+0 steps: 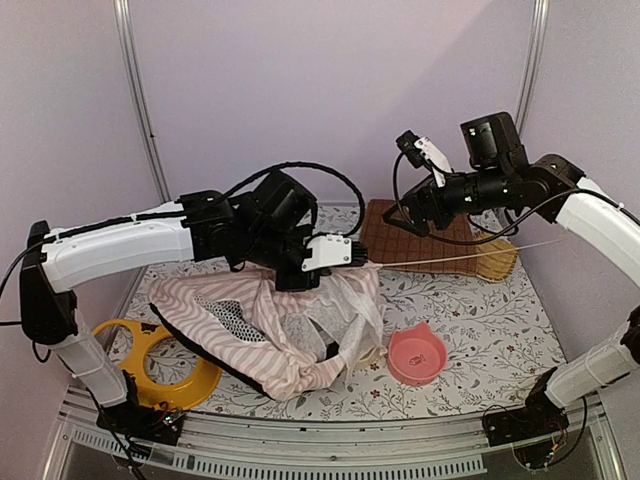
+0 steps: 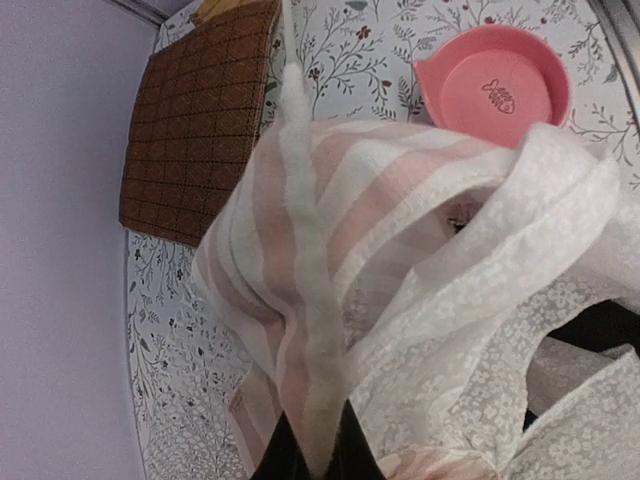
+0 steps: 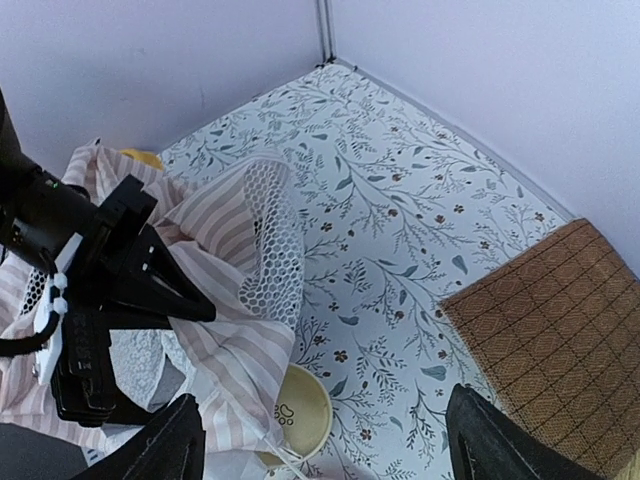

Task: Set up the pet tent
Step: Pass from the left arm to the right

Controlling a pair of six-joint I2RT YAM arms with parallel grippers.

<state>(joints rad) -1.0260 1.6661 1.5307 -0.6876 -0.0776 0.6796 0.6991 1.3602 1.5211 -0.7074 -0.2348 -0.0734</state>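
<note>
The pet tent (image 1: 262, 322) lies crumpled in pink-and-white stripes with white mesh at the table's middle. It also shows in the left wrist view (image 2: 430, 240) and the right wrist view (image 3: 215, 250). My left gripper (image 1: 345, 254) (image 2: 315, 452) is shut on a white fuzzy edge strip of the tent and holds it lifted. A thin clear pole (image 1: 470, 256) runs from that spot to the right over the mat. My right gripper (image 1: 418, 185) (image 3: 328, 425) is open wide and empty, raised above the table right of the tent.
A brown quilted mat (image 1: 425, 238) (image 2: 200, 110) (image 3: 555, 320) lies at the back right. A pink bowl (image 1: 417, 356) (image 2: 497, 85) sits to the right of the tent. A cream bowl (image 3: 305, 415) is half under the fabric. A yellow ring dish (image 1: 165, 375) lies front left.
</note>
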